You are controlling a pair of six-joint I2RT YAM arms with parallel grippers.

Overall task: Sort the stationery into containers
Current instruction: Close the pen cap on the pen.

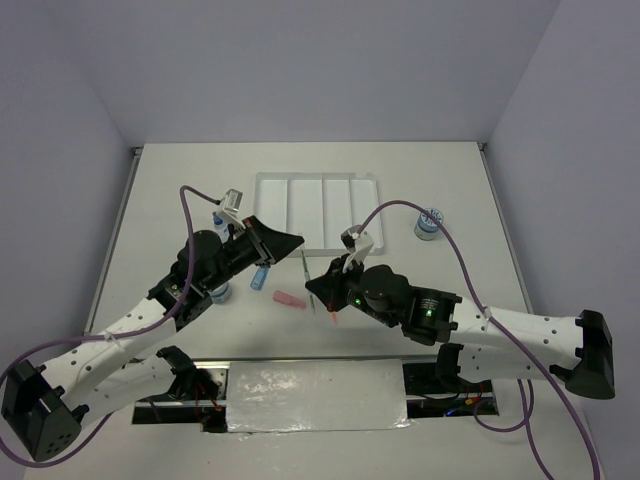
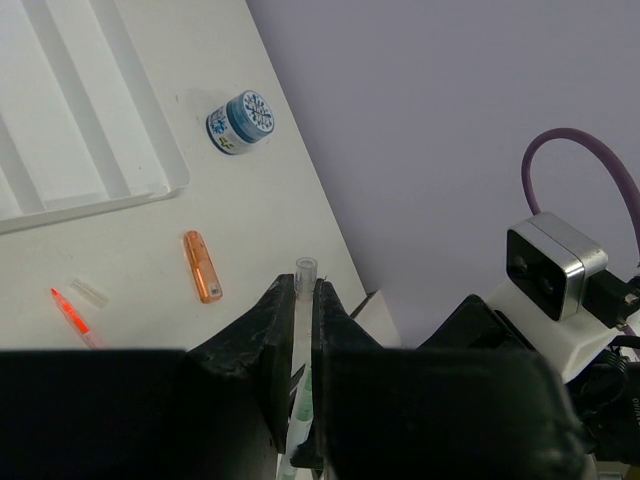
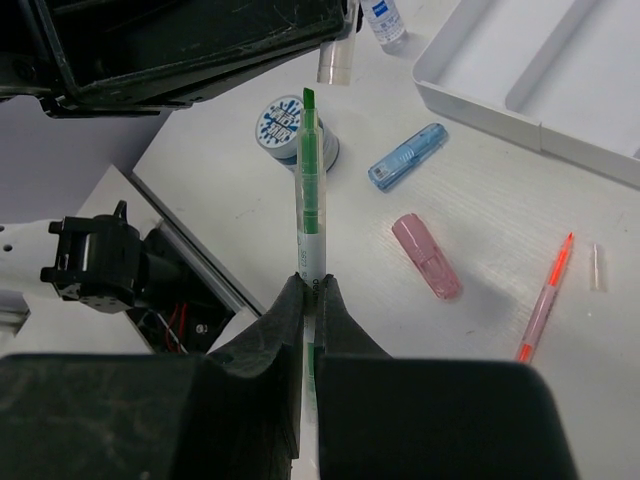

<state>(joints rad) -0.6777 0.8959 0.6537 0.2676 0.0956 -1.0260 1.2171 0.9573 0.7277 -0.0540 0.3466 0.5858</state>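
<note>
My right gripper point(image 3: 313, 283) is shut on a thin green pen point(image 3: 311, 190), whose bare green tip points at the left gripper. My left gripper point(image 2: 303, 290) is shut on a clear pen cap point(image 2: 305, 269), and that cap point(image 3: 333, 62) sits a little apart from the pen tip. From above, the pen point(image 1: 304, 265) spans the gap between left gripper point(image 1: 298, 241) and right gripper point(image 1: 313, 288), just in front of the white tray point(image 1: 305, 210). Its four compartments look empty. On the table lie a pink stick point(image 1: 288, 300), a blue stick point(image 1: 261, 276), an orange stick point(image 2: 202, 266) and an orange pen point(image 3: 546, 300).
One jar with a patterned lid point(image 1: 428, 222) sits right of the tray, another point(image 3: 285, 125) near the left arm. A blue-capped bottle point(image 1: 219, 220) stands left of the tray. A small clear cap point(image 2: 88, 292) lies by the orange pen. The table's near edge is well away from both grippers.
</note>
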